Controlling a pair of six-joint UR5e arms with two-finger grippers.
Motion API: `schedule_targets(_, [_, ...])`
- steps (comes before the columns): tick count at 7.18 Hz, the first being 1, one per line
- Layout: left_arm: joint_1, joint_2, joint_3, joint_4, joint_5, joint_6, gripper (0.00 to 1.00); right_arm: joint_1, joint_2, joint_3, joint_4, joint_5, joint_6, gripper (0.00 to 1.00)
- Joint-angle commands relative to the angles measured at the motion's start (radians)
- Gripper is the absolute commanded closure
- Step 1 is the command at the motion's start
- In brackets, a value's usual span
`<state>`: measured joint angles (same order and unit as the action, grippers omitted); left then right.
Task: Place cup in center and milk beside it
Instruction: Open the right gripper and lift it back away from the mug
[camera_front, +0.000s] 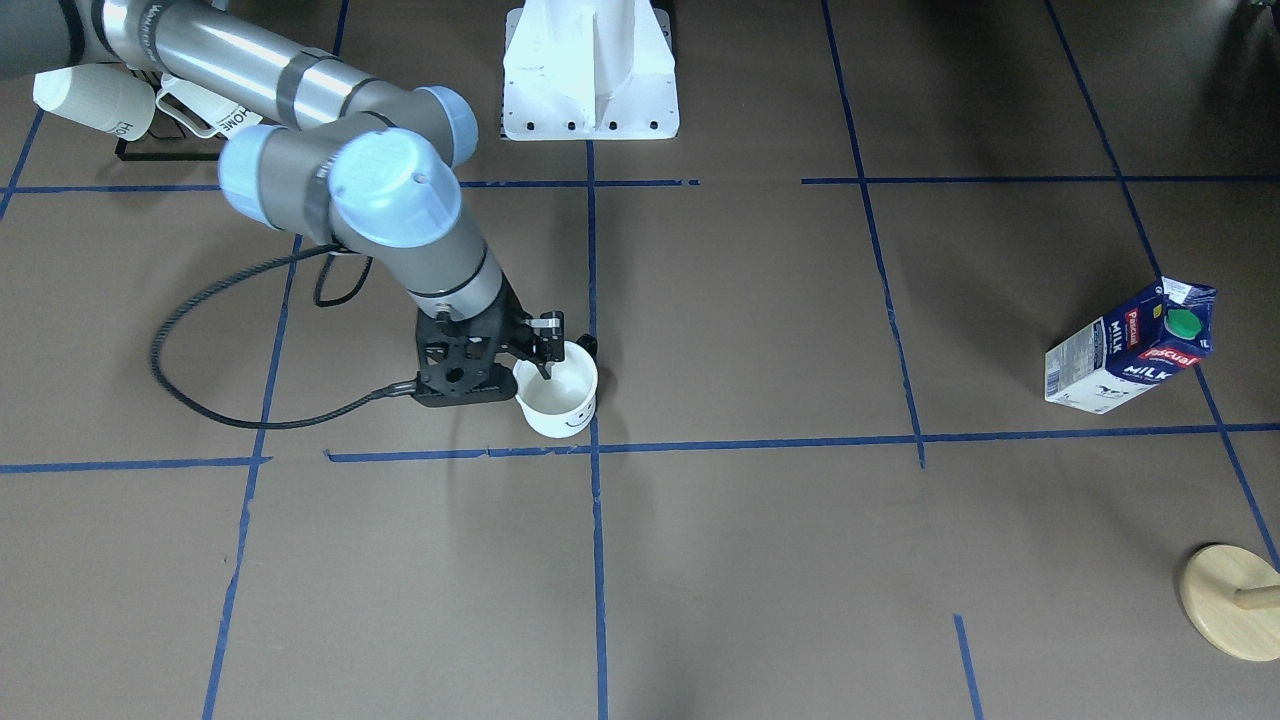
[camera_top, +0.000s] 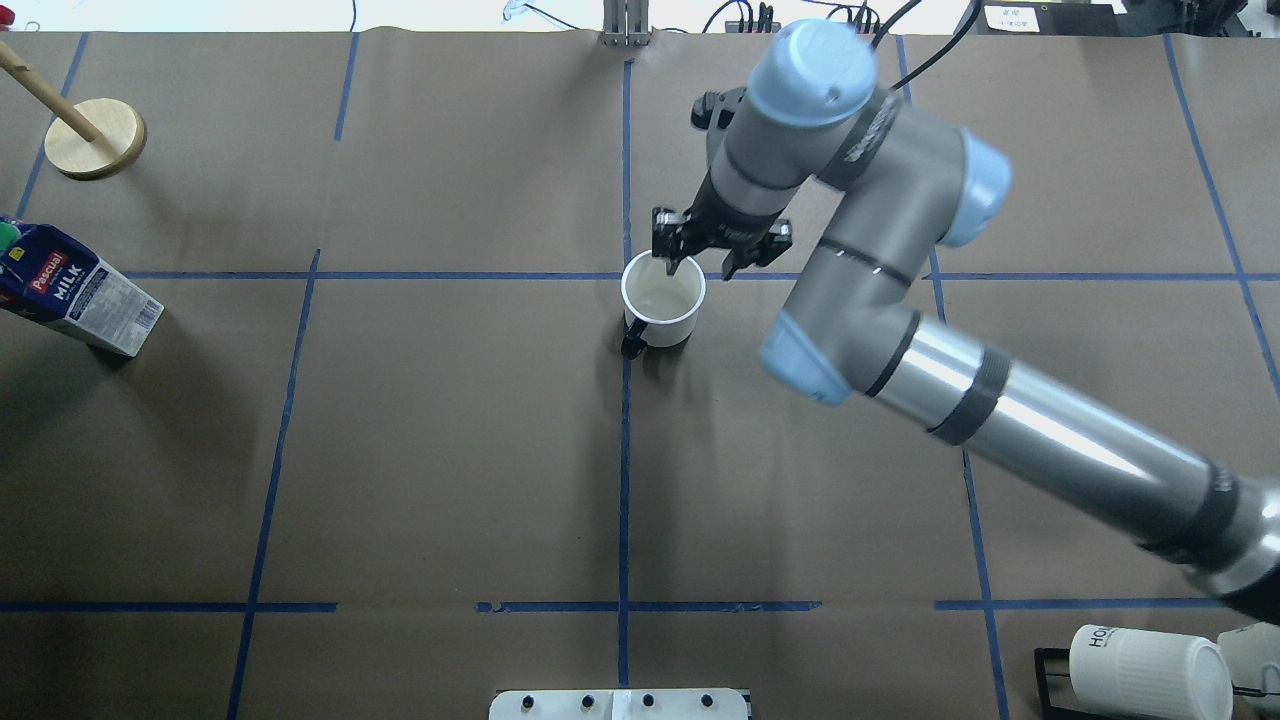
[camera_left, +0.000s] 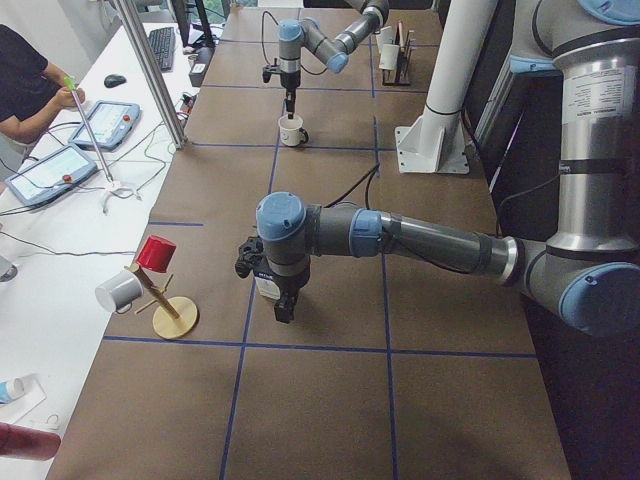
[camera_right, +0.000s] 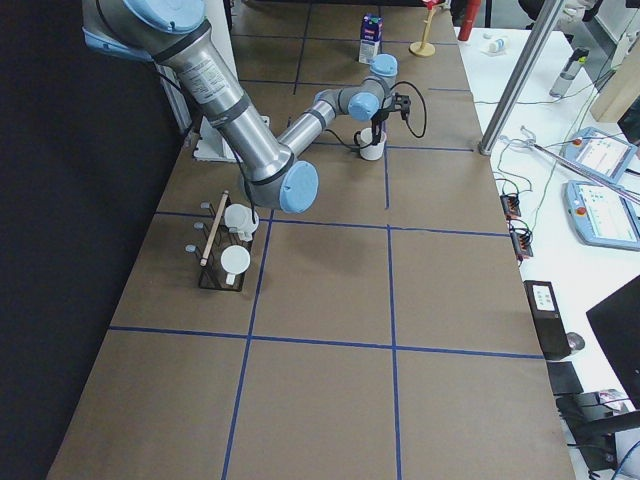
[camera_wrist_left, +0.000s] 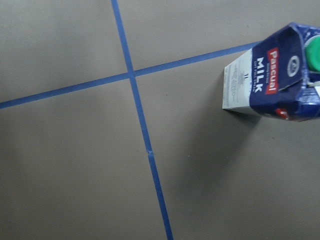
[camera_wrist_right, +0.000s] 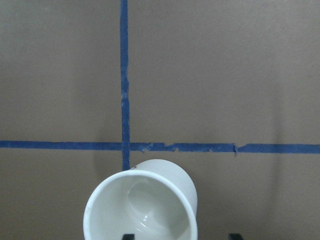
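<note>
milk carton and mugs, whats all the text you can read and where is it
"Pascual": red label on the milk carton.
"MILK": white letters under it.
"HOME": side of a ribbed mug.
Carton's fine print: too small to read.
No words on the cup, only a drawn smile.

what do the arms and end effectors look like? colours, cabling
Right arm and left arm: silver-grey tubes, light-blue joint caps, black bands. Right end effector and left end effector are black, two-fingered. A black cable loops off the right wrist.
</note>
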<state>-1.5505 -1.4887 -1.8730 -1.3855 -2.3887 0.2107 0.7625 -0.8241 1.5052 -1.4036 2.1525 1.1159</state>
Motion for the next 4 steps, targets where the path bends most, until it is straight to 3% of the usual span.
schedule_targets(1, [0.010,-0.022,-0.072,0.003,-0.016,-0.002,0.00,0.195,-0.164,0.198,-0.024,0.194,-0.013,0.00])
schedule_targets(3, [0.038,-0.044,-0.064,-0.015,-0.020,-0.020,0.00,0.288,-0.370,0.315,-0.025,0.216,-0.161,0.00])
schedule_targets(4, [0.088,-0.095,-0.061,-0.018,-0.017,-0.169,0.00,0.323,-0.515,0.387,-0.023,0.216,-0.270,0.00])
